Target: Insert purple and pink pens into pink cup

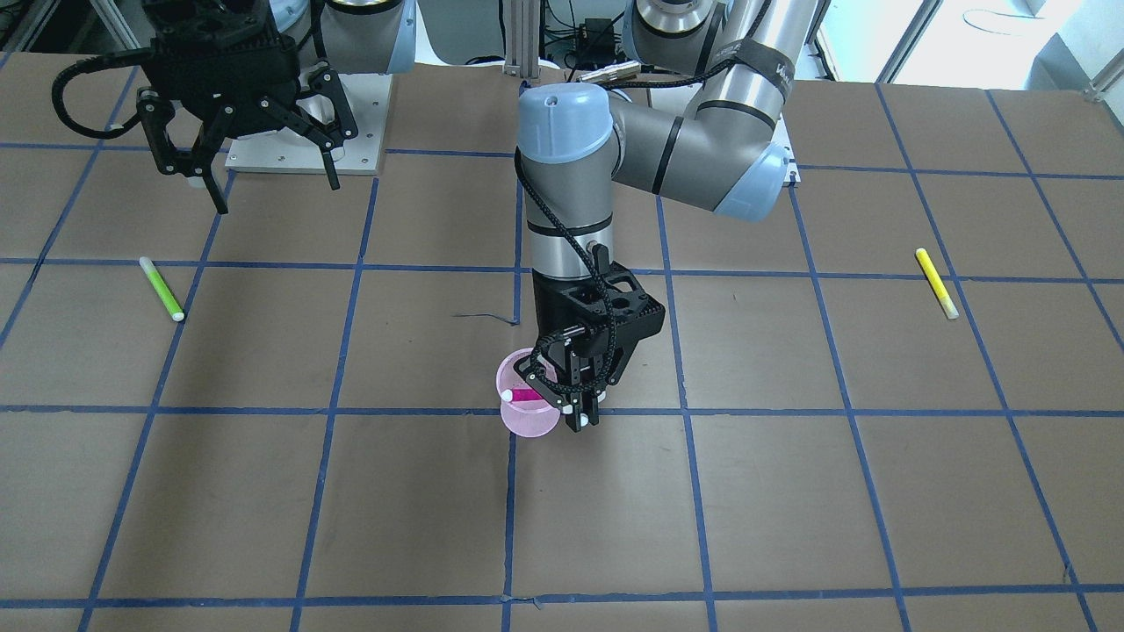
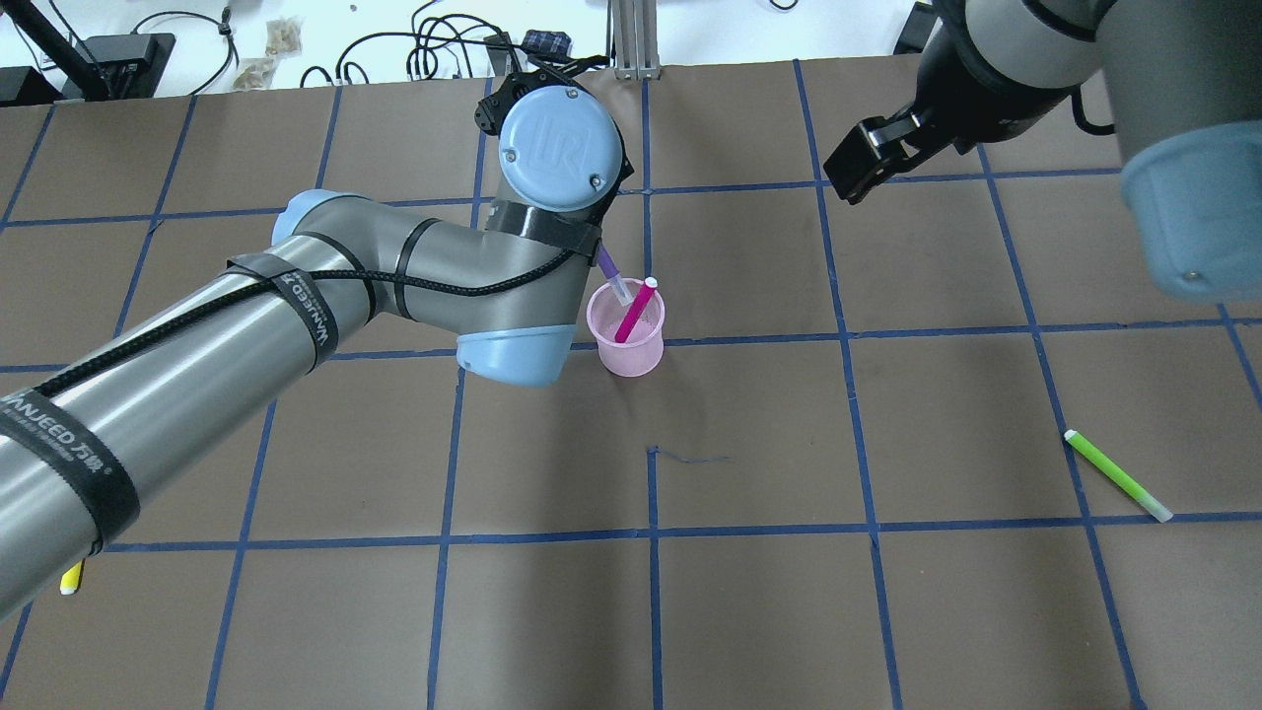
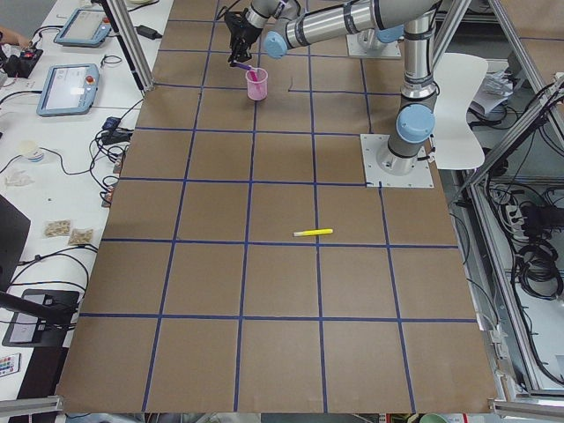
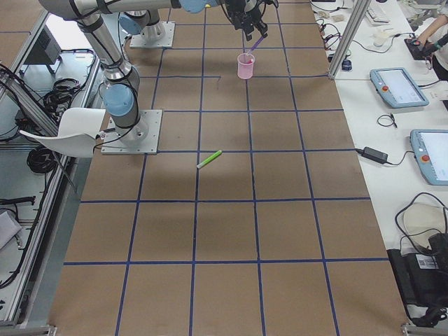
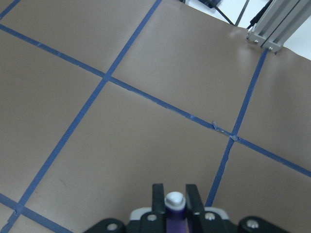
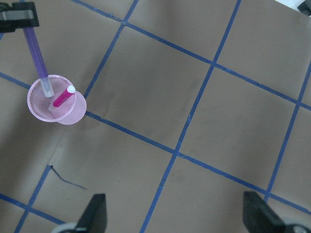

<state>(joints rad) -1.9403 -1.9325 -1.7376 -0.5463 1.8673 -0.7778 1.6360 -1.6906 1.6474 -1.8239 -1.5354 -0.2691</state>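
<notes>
While the left gripper (image 5: 175, 203) is clamping the purple pen (image 6: 36, 58) at a slant, its clear tip is dipping into the pink cup (image 2: 631, 353), seemingly just inside the rim. Pink pen (image 2: 631, 314) is leaning inside. Right gripper (image 1: 274, 189) is hanging well apart, fingers spread.

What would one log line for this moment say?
left gripper: shut on purple pen, tip in pink cup | pink pen: in cup | right gripper: open
</notes>
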